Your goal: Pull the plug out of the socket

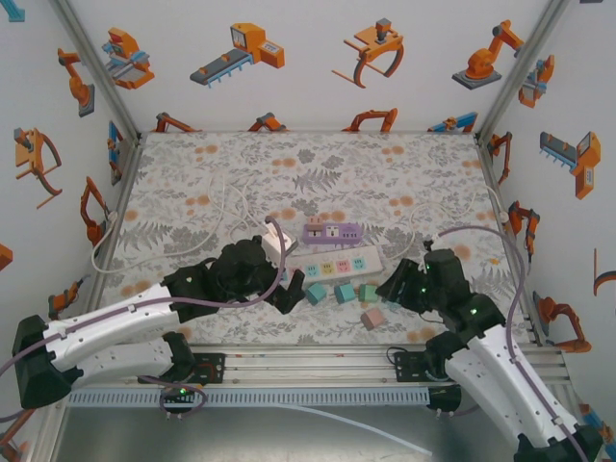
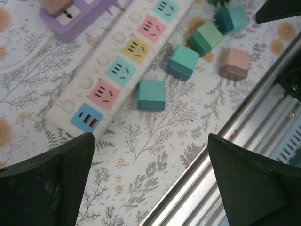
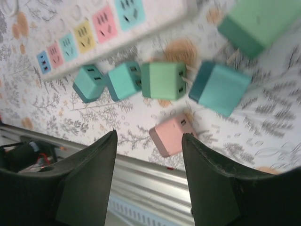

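A white power strip [image 1: 337, 262] lies mid-table, and its coloured sockets [image 2: 117, 70] stand bare. Behind it sits a purple socket block [image 1: 332, 233] with a beige plug [image 2: 56, 5] still seated in it. Several loose plugs lie in front of the strip: three teal [image 2: 151, 94] [image 2: 182, 62], two green [image 2: 206, 38] and a pink [image 2: 234, 64]. My left gripper [image 1: 289, 294] is open beside the strip's near end, with nothing between its fingers [image 2: 70, 169]. My right gripper [image 1: 390, 286] is open too, hovering over the green and teal plugs at the right without touching them.
A white cable [image 1: 207, 226] loops over the left of the floral mat. The metal rail [image 1: 308, 364] of the table's front edge runs just below both grippers. The enclosure walls close in on both sides.
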You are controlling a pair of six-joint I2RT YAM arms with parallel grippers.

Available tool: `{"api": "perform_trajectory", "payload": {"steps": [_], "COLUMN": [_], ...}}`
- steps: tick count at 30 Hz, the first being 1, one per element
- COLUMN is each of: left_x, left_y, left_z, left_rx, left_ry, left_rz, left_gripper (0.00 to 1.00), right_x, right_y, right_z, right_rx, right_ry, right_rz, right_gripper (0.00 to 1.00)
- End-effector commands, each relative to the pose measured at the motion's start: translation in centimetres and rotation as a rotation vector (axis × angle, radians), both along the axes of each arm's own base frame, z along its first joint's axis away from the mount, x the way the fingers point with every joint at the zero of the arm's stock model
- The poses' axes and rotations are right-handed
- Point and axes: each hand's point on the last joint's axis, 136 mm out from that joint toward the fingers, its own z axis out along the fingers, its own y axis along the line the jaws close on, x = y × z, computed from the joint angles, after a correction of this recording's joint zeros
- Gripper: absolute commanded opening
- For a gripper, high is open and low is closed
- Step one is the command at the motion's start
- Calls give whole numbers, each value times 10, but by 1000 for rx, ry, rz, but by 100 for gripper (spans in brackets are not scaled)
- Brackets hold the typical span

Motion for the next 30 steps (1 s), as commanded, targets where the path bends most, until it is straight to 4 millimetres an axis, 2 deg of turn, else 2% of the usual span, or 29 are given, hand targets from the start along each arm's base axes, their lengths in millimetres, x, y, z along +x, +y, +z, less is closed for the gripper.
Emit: {"api": "perform_trajectory", "payload": {"steps": [1, 4, 6, 8, 11, 16, 18, 21, 24, 30], "left_x": [33, 50, 58, 66, 82, 112, 125, 148, 169, 197], "left_y": [21, 35, 41, 46, 55, 67, 68, 69, 63, 46], "left_z": [11, 13, 12, 10, 5, -10, -19, -32, -40, -50], "left_rx": [-47, -76, -106, -143, -187, -184, -161, -145, -159, -151], "left_ry": [-49, -40, -14, 19, 66, 125, 151, 212, 235, 237], "left_rz": [254, 385, 443, 487, 576, 712, 748, 788, 797, 779], "left_gripper": [97, 97, 97, 97, 97, 97, 97, 97, 97, 97], "right_x": [41, 68, 79, 81, 76, 77, 80, 82, 93, 136], "right_y": [4, 19, 34, 57, 85, 114, 125, 142, 158, 181], "right_z": [56, 90, 104, 117, 125, 111, 100, 89, 75, 50], "right_rx": [-173, -220, -235, -255, -331, -465, -485, -422, -332, -287], "right_ry": [-319, -518, -641, -799, -1009, -1243, -1266, -1254, -1212, -1158], "right_rz": [129, 203, 292, 447, 694, 981, 1107, 1285, 1391, 1433], "right_gripper": [55, 57, 58, 58, 59, 61, 61, 61, 61, 61]}}
